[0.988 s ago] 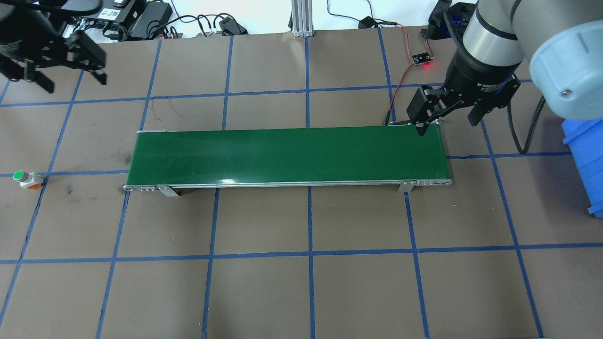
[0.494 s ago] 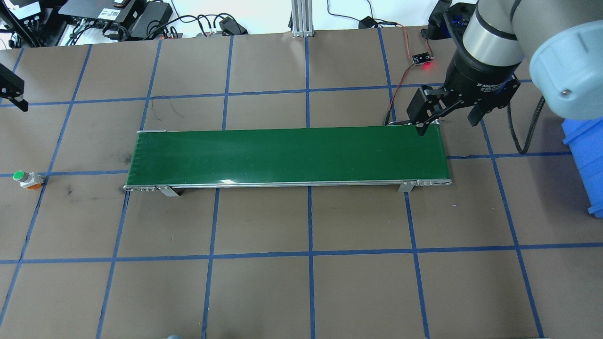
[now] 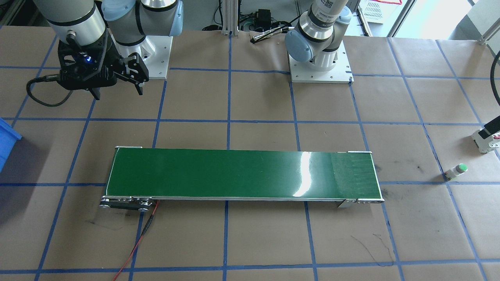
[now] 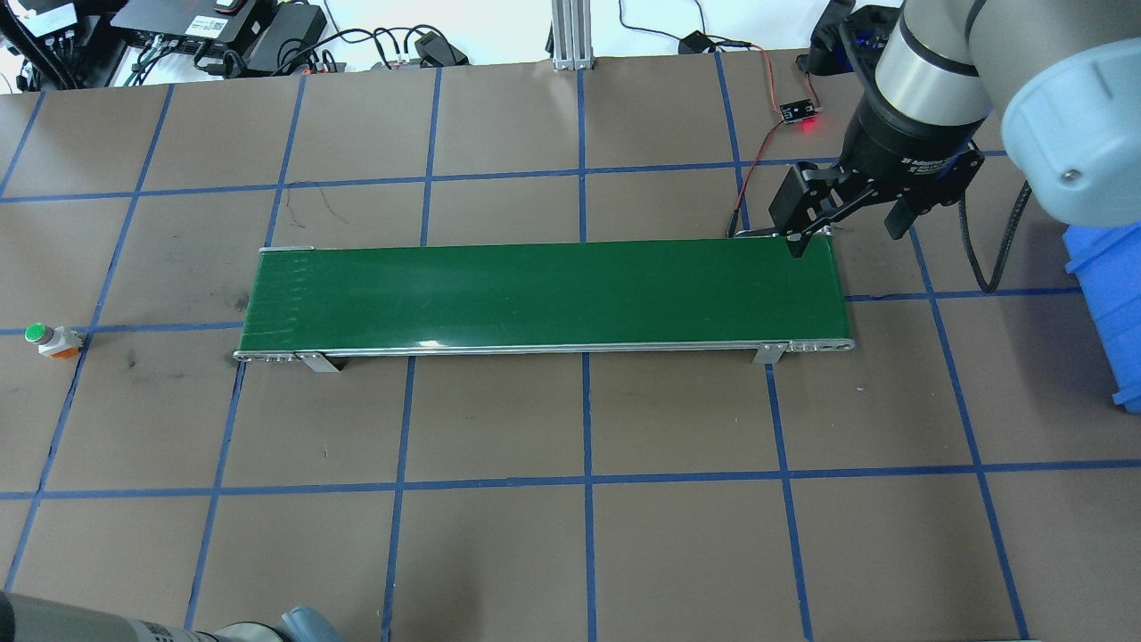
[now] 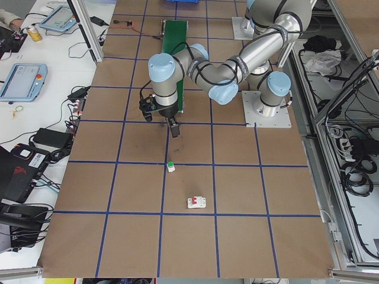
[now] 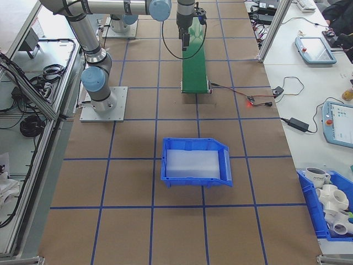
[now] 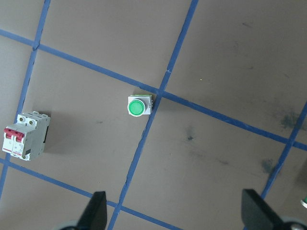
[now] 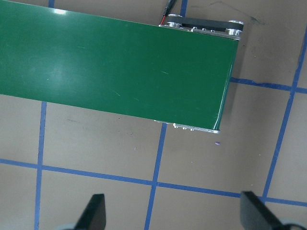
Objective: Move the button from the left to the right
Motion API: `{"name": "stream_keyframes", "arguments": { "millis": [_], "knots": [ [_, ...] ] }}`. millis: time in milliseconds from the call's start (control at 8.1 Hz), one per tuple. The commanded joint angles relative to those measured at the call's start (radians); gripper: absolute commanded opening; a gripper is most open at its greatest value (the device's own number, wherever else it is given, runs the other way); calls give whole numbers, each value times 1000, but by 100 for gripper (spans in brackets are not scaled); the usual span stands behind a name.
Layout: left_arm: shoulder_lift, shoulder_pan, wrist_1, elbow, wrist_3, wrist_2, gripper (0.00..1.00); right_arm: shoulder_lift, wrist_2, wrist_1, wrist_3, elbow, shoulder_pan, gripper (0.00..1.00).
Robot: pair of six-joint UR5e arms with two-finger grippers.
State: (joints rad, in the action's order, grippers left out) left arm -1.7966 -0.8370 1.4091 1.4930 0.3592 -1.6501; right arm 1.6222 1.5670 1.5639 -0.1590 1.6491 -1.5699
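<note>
The button [image 4: 40, 335], a green cap on a small white body, stands on the brown table beyond the belt's left end, also in the front view [image 3: 457, 171] and the left side view [image 5: 170, 166]. My left gripper [image 7: 176, 216] is open and hangs above the table. The button [image 7: 136, 106] lies ahead of its fingers, untouched. In the left side view the left gripper [image 5: 161, 123] is between the belt's end and the button. My right gripper [image 4: 847, 234] is open and empty over the table by the belt's near right corner, also in the front view [image 3: 117, 89].
A green conveyor belt [image 4: 544, 299] runs across the middle of the table. A white circuit breaker with red marks [image 7: 24, 136] sits near the button. A blue bin [image 6: 196, 160] stands past the belt's right end. A red-lit board and wires [image 4: 800, 111] lie at the back right.
My left gripper has left the overhead view's upper left corner; part of that arm now shows at the bottom left edge. A ribbed patch has appeared at the belt's left end. The right arm has not moved.
</note>
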Motion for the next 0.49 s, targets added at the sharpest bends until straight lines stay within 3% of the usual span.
{"name": "stream_keyframes", "arguments": {
  "millis": [0, 124, 371],
  "knots": [
    [-41, 67, -30, 9, 37, 43, 100, 1, -1, -1, -1, 1, -1, 100],
    [-58, 68, -132, 16, 43, 46, 100, 1, -1, -1, -1, 1, -1, 100],
    [-89, 72, -187, 64, 67, 44, 100, 1, 1, -1, -1, 1, -1, 100]
  ]
}}
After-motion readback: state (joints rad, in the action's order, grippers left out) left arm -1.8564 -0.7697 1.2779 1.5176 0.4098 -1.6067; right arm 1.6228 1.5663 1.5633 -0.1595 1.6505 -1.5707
